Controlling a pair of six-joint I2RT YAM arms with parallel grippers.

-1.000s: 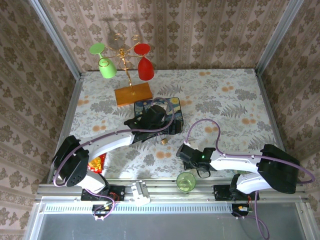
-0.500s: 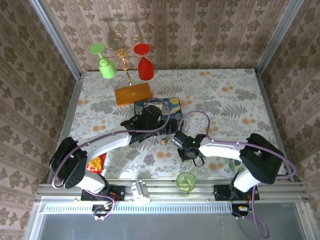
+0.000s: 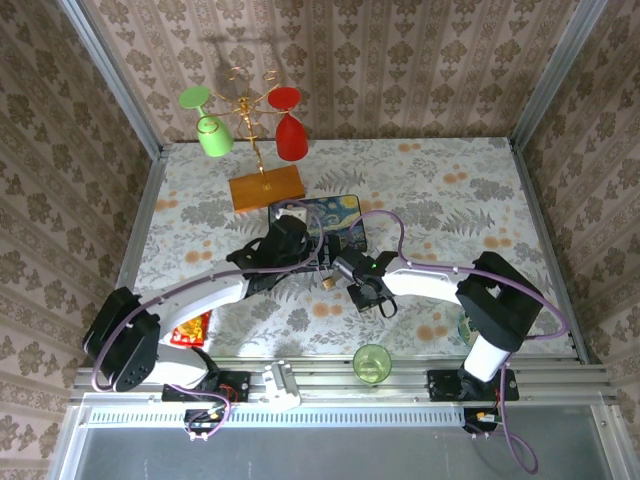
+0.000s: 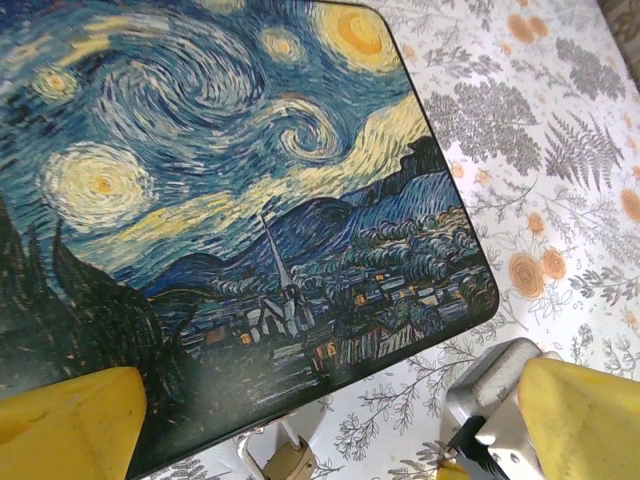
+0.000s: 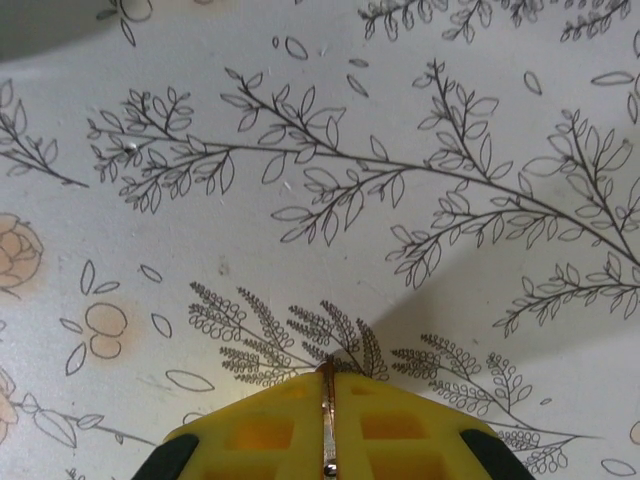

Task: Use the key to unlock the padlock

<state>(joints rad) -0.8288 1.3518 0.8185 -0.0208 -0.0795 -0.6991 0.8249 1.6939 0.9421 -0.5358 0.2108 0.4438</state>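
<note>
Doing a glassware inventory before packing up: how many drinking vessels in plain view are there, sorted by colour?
Green: 2 (green wine glass hanging on the rack, green cup at the near edge)
Red: 1 (red wine glass hanging on the rack)
Total: 3

The left arm [image 3: 200,290] and right arm [image 3: 425,283] wear white shells with black joints and bases, lilac cables [image 3: 385,214] looping alongside. Their fingers [image 4: 575,420] are bright yellow plastic.

Two goblets upper left, a green goblet [image 3: 206,127] and a red goblet [image 3: 290,130]; one gold rack [image 3: 265,188], one painted box [image 3: 345,215], one padlock [image 3: 327,283], one key [image 5: 326,400], one cup [image 3: 372,362], one red packet [image 3: 190,328].
</note>
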